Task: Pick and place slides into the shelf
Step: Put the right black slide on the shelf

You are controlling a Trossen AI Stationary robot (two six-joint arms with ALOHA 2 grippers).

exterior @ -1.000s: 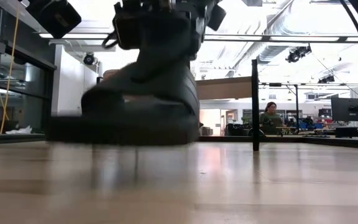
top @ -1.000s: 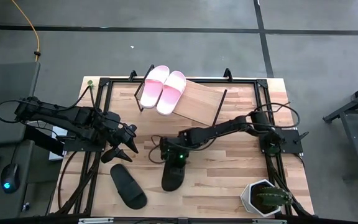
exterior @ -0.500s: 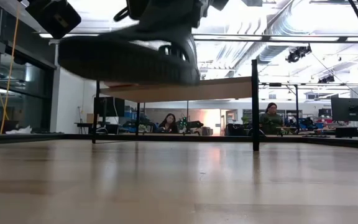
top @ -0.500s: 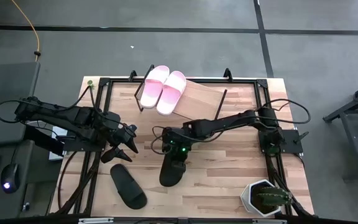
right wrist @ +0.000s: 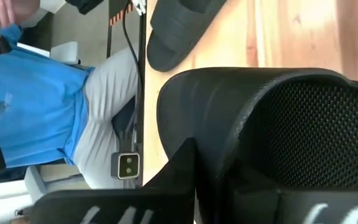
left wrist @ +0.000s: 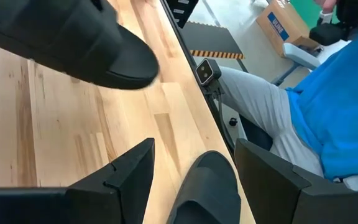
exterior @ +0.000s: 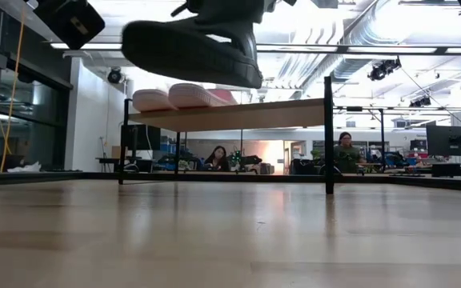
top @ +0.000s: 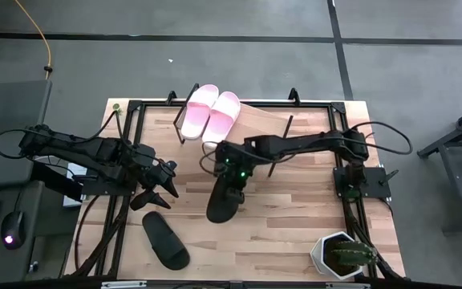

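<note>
Above the middle of the surface (top: 295,217): my right fingers (top: 229,178) hang here, clamped on a black slide (top: 223,201).
Held slide: it is lifted clear of the wood; the low view shows its sole in the air, tilted, with open space beneath.
Held slide, wrist view: its strap and mesh-textured inner face fill the picture, pinched between my right fingers.
Shelf (top: 255,132): the slanted light-wood board stands at the far edge of the surface, just beyond the held slide.
Pink slides (top: 209,115): the two sit side by side on the left part of the shelf board, touching each other.
Shelf, rest of the board: bare wood shows to the right of the pink pair.
Second black slide (top: 165,240): it lies flat on the surface near the front edge, left of the held one and well apart from it.
My left fingers (top: 160,197): spread apart and holding nothing, hovering over the surface just behind the second black slide.
Potted plant (top: 342,255): it stands in a white pot at the front right corner.
Beyond the front edge: a person in a blue top and grey trousers (left wrist: 328,118) shows in both wrist views.
</note>
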